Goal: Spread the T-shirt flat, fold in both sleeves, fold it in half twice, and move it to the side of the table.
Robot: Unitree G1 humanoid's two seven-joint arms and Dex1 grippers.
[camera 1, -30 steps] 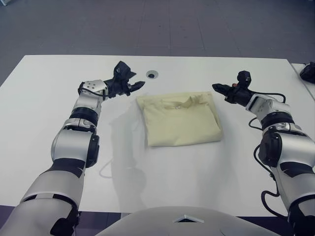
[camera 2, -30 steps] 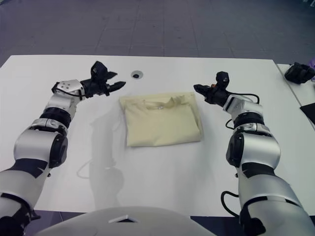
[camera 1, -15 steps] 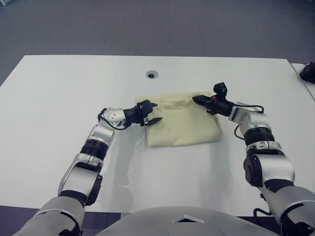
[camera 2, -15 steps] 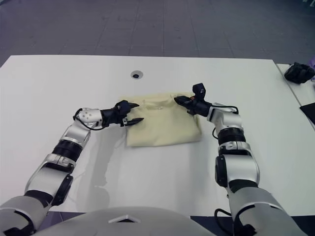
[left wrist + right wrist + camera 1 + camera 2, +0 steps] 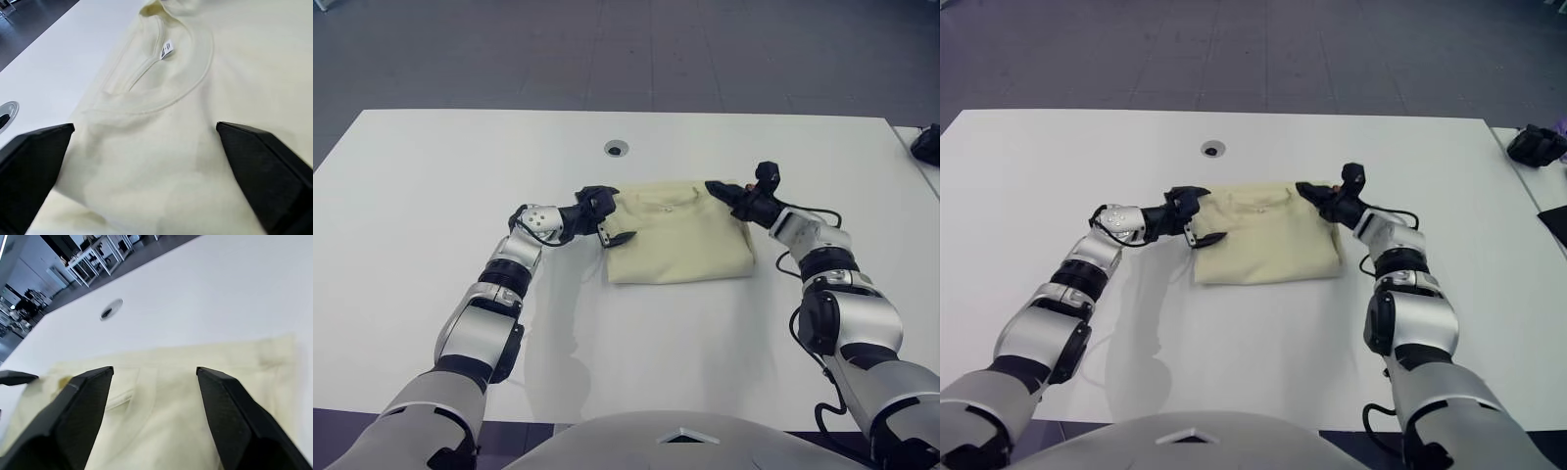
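Now the left tool (image 5: 613, 219) gapes wide at the T-shirt's (image 5: 680, 240) left edge, the right tool (image 5: 719, 192) wide at its far-right corner, both holding nothing.

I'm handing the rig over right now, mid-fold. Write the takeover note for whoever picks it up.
Left hand: open, over the left edge of the T-shirt, near its collar.
Right hand: open, at the shirt's far right corner.
T-shirt: compact rectangle, collar up, middle of the table.
Done: sleeves tucked in, at least one fold, it seems.
Left: any remaining half fold, then move it to the table's side.
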